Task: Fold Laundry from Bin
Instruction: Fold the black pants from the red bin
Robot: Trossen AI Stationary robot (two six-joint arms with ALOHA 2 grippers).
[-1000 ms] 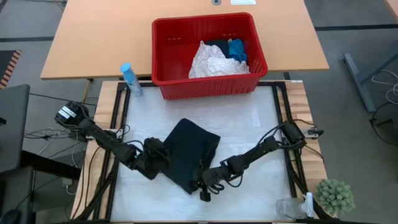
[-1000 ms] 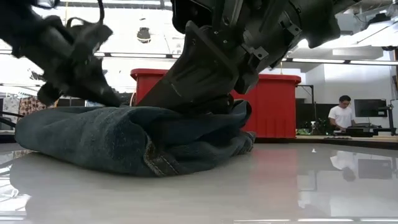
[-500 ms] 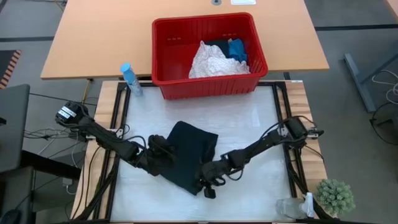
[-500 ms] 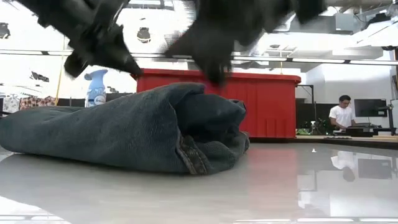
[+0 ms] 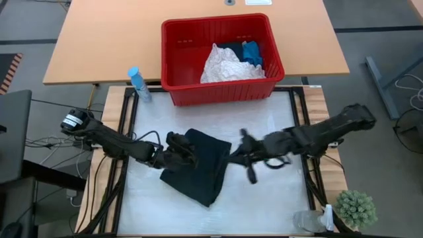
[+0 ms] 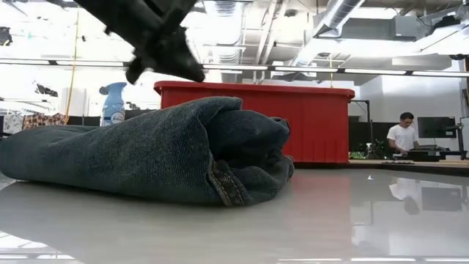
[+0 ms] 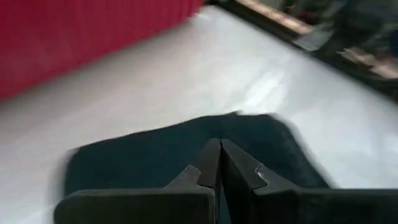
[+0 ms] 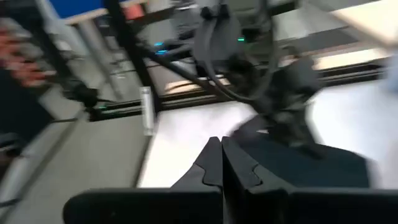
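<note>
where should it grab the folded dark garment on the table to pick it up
Probably at the thick rolled fold of the dark garment, coming from the right arm's side: the layers stack there, so the fingers would catch them all.

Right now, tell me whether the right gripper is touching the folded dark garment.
No. In the high view the shut right gripper appears at the edge of the folded dark garment, blurred; the low view shows nothing of that gripper, so it is well above the garment.

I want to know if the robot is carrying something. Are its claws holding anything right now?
No. The left gripper and the right gripper are both shut on nothing, above the folded dark garment on the table.
</note>
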